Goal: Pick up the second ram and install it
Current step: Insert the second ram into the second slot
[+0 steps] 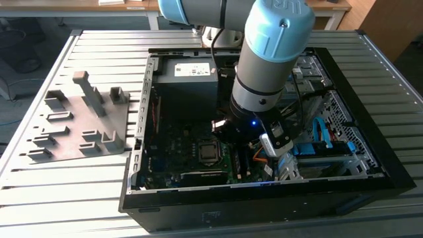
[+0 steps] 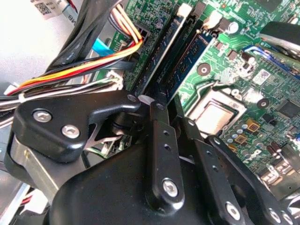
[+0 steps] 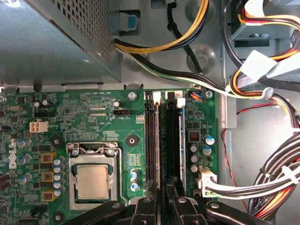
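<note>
My gripper [image 1: 246, 144] reaches down inside the open computer case [image 1: 370, 144], over the memory slots of the green motherboard [image 3: 93, 122]. In both wrist views its black fingers [image 3: 152, 187] stand close together on the near end of the second ram [image 3: 168, 140], a long dark stick set on edge along a slot. The stick's thin pale upper edge [image 2: 161, 51] runs away from the gripper [image 2: 164, 107] toward a white slot clip [image 2: 185, 9]. Another stick stands two slots over. An empty black slot [image 3: 150, 140] lies on the other side.
The grey power-supply box [image 1: 188, 79] stands just beyond the slots. Bundles of coloured cables [image 3: 276, 178] hang beside them, and the CPU socket [image 3: 91, 180] lies close by. A drive cage with blue parts [image 1: 324, 148] fills the case's right. The grey post fixture [image 1: 79, 124] sits on the slatted table.
</note>
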`<state>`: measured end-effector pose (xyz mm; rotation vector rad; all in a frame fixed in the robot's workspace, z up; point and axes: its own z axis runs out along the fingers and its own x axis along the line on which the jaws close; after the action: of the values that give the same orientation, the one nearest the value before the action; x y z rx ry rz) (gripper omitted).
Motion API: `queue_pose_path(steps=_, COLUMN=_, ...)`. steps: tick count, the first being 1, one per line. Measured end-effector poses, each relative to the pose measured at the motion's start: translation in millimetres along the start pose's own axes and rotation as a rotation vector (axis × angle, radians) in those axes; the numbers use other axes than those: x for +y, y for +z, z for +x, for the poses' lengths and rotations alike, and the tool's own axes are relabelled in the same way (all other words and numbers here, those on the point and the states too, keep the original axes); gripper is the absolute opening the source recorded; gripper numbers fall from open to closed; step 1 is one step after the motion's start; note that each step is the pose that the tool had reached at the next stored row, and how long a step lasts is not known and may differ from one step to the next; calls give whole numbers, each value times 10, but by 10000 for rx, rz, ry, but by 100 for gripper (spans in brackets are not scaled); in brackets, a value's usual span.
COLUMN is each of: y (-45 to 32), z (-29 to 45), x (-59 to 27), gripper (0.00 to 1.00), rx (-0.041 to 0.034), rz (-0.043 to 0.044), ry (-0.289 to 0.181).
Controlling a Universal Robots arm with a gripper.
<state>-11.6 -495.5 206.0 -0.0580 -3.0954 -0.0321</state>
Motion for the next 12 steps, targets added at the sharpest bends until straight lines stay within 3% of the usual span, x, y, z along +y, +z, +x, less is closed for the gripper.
queue_pose_path(steps=2, y=-26, z=1, x=0, gripper=22, rx=0, rz=0, ry=0)
queue_pose_path(steps=5, y=-135, z=6, x=3, gripper=22, rx=0, rz=0, ry=0)
queue_pose_path(steps=12, y=-445, z=20, x=13, gripper=20, rx=0, rz=2, ry=-1)
